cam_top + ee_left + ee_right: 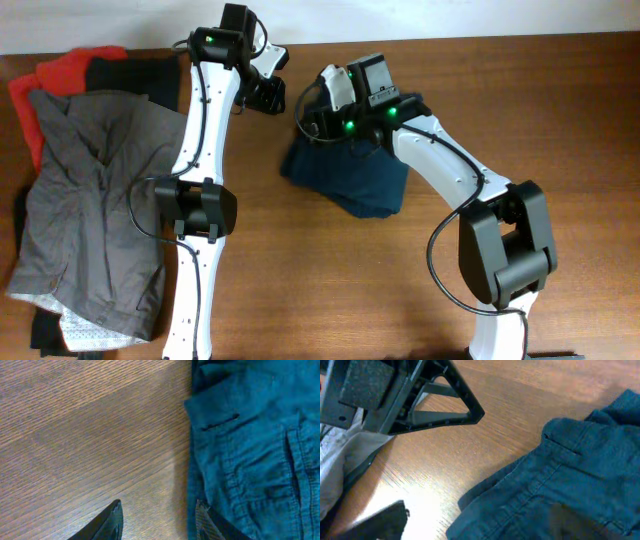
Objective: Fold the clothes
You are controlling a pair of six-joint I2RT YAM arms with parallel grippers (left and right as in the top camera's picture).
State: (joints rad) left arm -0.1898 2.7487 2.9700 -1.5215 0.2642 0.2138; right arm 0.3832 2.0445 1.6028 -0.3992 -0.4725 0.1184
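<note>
The dark navy shorts (pixel 350 178) lie bunched in a compact heap at the table's middle. In the left wrist view they (pixel 250 450) fill the right side, with a pocket slit showing. My left gripper (pixel 268 97) is just left of the heap. It (pixel 160 522) is open, one finger over bare wood and the other at the fabric's edge. My right gripper (pixel 316 124) is at the heap's upper left corner. It (pixel 475 525) is open, straddling the edge of the shorts (pixel 560 475) and holding nothing.
A pile of garments lies at the left: grey (pixel 90 200) on top, red (pixel 70 70) and black (pixel 130 72) beneath. The left arm's gripper frame (pixel 415 400) shows close by in the right wrist view. Bare wood table (pixel 330 280) lies toward the front.
</note>
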